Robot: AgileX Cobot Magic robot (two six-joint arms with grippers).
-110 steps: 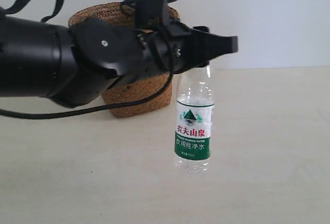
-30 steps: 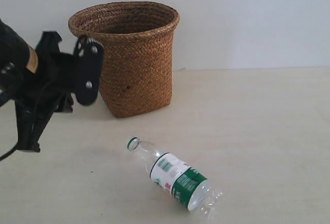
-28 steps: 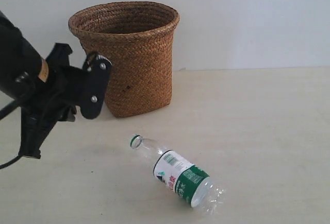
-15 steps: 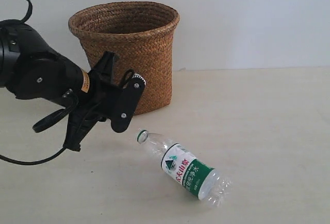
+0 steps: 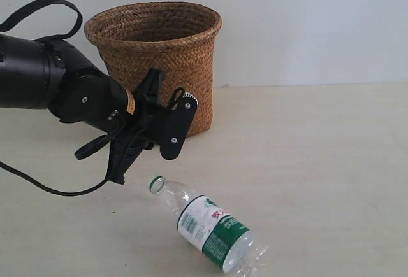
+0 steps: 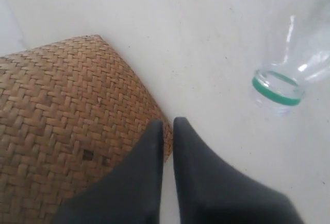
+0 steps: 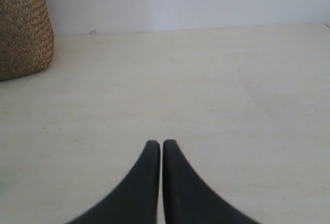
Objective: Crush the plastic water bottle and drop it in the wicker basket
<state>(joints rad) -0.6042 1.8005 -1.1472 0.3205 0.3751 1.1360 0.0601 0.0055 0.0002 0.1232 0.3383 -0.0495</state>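
The plastic water bottle (image 5: 207, 227) lies on its side on the table at the front, capless, its open green-ringed neck toward the basket. The left wrist view shows that neck (image 6: 277, 88) and the bottle's shoulder. The wicker basket (image 5: 159, 67) stands upright behind it, and its woven wall (image 6: 62, 131) fills one side of the left wrist view. My left gripper (image 5: 118, 174) hangs in front of the basket's base, tips down beside the bottle's neck, not touching it, fingers shut on nothing (image 6: 166, 123). My right gripper (image 7: 161, 143) is shut and empty over bare table.
The pale table (image 5: 319, 162) stretches to the right of the bottle, with a white wall behind. A black cable (image 5: 51, 191) from the left arm droops onto the table at the left. The basket's side (image 7: 20, 23) shows at the edge of the right wrist view.
The bottle, held upright by its neck at first, now lies on the table and has rolled toward the front. My left arm has swung left and down, in front of the basket.
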